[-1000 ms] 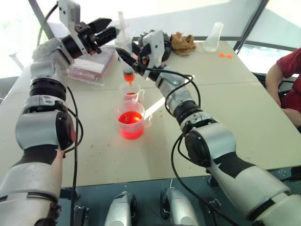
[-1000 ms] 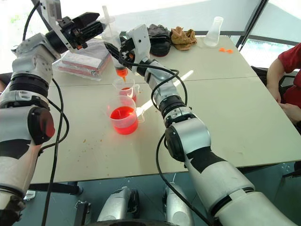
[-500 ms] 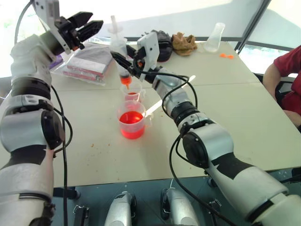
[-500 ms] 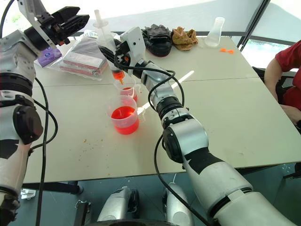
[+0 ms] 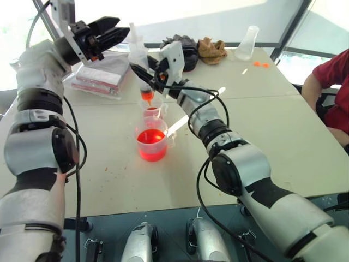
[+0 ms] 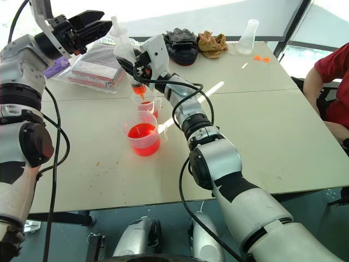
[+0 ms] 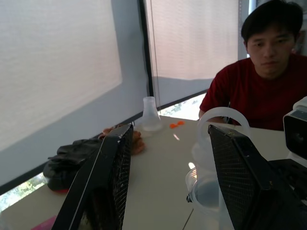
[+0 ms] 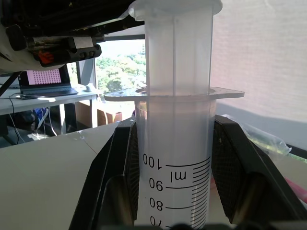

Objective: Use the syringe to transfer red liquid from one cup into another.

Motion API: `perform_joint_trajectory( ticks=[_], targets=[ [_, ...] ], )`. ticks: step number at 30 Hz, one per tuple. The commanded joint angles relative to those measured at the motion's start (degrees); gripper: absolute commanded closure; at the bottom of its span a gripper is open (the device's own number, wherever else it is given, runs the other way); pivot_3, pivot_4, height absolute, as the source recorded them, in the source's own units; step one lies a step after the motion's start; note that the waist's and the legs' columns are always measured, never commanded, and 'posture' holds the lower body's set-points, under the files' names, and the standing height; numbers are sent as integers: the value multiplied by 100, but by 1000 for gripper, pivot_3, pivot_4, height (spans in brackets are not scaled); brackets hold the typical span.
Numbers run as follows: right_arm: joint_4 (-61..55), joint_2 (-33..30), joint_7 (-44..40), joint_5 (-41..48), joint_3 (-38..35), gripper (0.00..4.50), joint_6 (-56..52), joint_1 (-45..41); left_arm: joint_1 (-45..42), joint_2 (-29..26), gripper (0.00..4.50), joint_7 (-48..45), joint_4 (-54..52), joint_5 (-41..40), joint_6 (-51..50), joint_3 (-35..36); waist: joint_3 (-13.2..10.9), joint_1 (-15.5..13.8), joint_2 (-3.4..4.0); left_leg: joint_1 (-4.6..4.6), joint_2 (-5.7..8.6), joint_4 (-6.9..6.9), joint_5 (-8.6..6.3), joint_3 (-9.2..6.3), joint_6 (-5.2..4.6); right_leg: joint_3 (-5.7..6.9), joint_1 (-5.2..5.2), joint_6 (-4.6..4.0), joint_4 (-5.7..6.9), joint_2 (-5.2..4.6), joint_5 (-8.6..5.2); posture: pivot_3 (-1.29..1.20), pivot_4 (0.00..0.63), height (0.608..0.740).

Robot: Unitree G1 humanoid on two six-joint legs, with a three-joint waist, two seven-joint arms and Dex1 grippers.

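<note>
Clear syringe (image 5: 140, 65) upright between the right jaws, orange tip over the small cup (image 5: 153, 107); red-filled beaker (image 5: 152, 140) just beside.

The syringe (image 5: 140, 68) hangs over the smaller cup (image 5: 152, 107) (seemingly not touching), the beaker (image 5: 152, 140) just before it.

one syringe (image 5: 138, 57) — two cups (image 5: 152, 140) — one flask (image 5: 246, 43) — two grippers (image 5: 107, 34).

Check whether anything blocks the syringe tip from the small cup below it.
Nothing visible does. The syringe, clamped in the right gripper, hangs with its orange tip straight above the open mouth of the smaller cup. The wide beaker stands nearer the robot, beside that path.
</note>
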State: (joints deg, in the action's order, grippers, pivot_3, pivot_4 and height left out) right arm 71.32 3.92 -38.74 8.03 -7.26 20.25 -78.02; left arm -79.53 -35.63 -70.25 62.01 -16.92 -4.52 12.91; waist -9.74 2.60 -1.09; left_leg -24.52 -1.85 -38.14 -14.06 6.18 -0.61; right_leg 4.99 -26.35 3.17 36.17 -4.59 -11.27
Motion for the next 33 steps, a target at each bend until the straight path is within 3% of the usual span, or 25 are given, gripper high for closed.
perform_joint_trajectory(
  ticks=[1, 13, 33],
  targets=[
    [-81, 8, 22, -17, -32, 2992, 84, -78, -95, -105, 1915, -143, -332, -95, -102, 49, 0, -1, 0, 0, 0, 0, 0, 0, 0, 0, 0, 0, 0, 0, 0, 0, 150, 740],
    [-92, 34, 158, -199, 5, 2992, 289, -168, -46, 97, 1915, -367, -181, 467, 206, -496, 0, -1, 0, 0, 1, -1, 1, 0, 1, -1, 0, 0, 0, 0, 0, 0, 150, 740],
    [-155, 6, 185, -169, -40, 2992, 396, -188, -26, 166, 1915, -476, 0, 554, 195, -467, -3, -1, 0, 0, 1, -2, 1, 0, 1, -3, 0, 0, 1, 1, 0, 0, 150, 740]
  ],
)
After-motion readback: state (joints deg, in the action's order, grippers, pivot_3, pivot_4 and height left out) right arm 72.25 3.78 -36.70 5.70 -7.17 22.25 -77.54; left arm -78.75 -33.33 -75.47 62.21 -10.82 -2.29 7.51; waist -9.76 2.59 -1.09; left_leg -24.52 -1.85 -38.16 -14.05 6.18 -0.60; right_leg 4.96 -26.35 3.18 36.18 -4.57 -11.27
